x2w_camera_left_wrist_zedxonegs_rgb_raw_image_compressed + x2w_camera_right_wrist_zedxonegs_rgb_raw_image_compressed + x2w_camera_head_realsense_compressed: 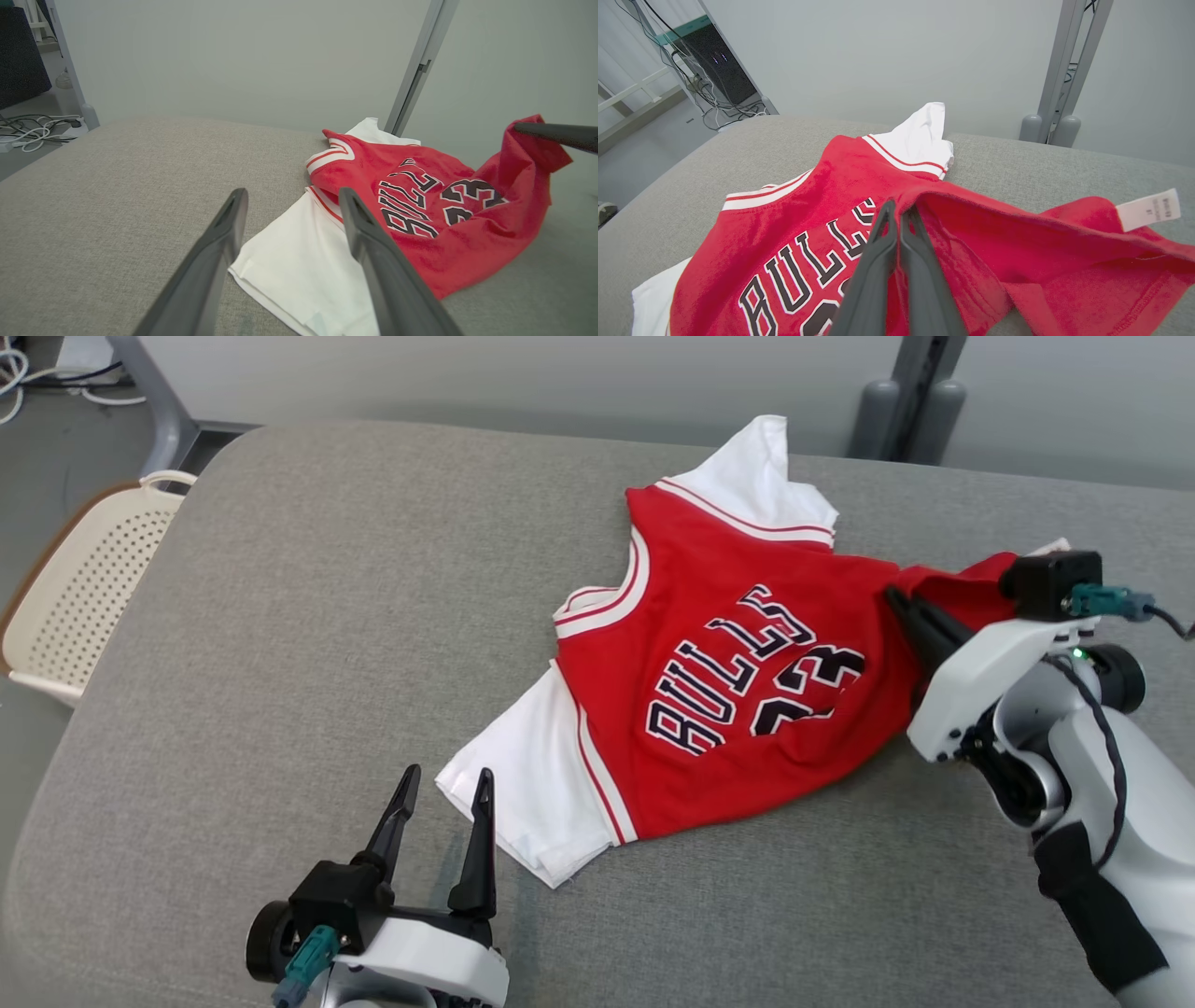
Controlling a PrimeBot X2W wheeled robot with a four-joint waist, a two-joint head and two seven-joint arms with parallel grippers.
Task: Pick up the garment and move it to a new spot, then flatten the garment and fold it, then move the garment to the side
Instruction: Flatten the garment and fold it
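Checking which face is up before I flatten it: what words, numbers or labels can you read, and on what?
"BULLS": black, white-edged letters on the red front of the garment.
"23": number next to it on the same front, partly creased.
White tag on the lifted red edge: print too small to read.

Bright, even diffuse light, soft shadows, crisp head view (wrist views bow at edges)

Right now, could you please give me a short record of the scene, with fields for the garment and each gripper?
garment: red Bulls jersey, rumpled, lettering up, on the grey cushion
right gripper: shut on a raised fold of the jersey's red body
left gripper: open, by the near white sleeve
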